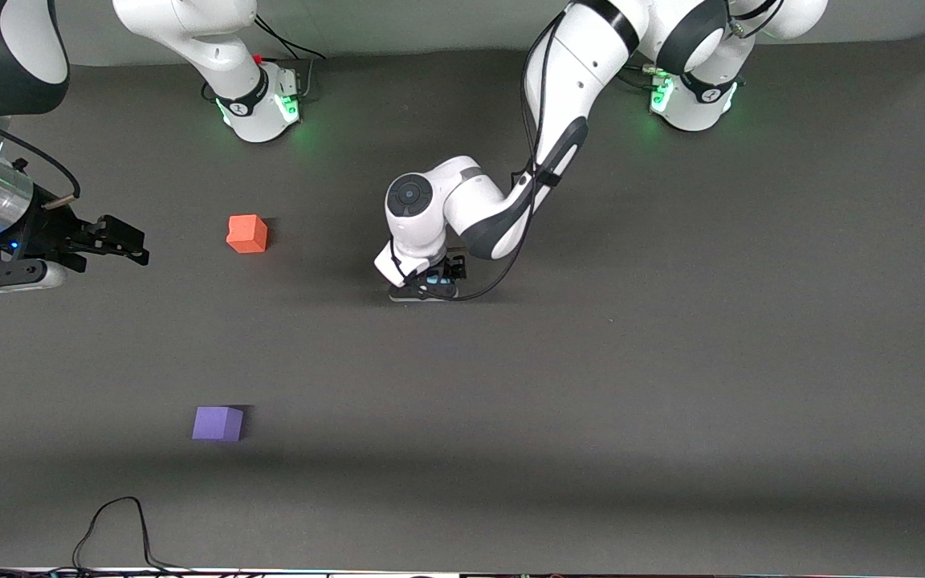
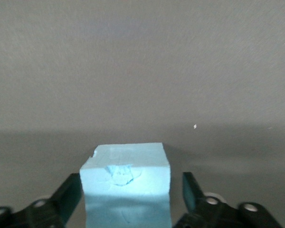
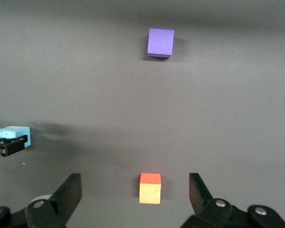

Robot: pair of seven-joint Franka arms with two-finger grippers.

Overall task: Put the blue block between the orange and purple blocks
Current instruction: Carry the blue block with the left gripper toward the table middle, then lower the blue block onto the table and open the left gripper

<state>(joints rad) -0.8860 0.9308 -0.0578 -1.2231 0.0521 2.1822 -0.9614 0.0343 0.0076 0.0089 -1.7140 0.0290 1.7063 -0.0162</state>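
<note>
- Left wrist view: left gripper point(image 2: 127, 199) fingers straddle the blue block point(image 2: 126, 178), no longer pinching; back away.
- Right gripper point(image 3: 135, 192), fingers wide, waits over the orange block point(image 3: 150, 188).

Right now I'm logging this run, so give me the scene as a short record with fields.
blue block: between the left end effector's fingers, which do not touch it
orange block: on the table, toward the right arm's end
purple block: nearer the front camera than the orange block
right end effector: open, above the orange block, waiting
</note>
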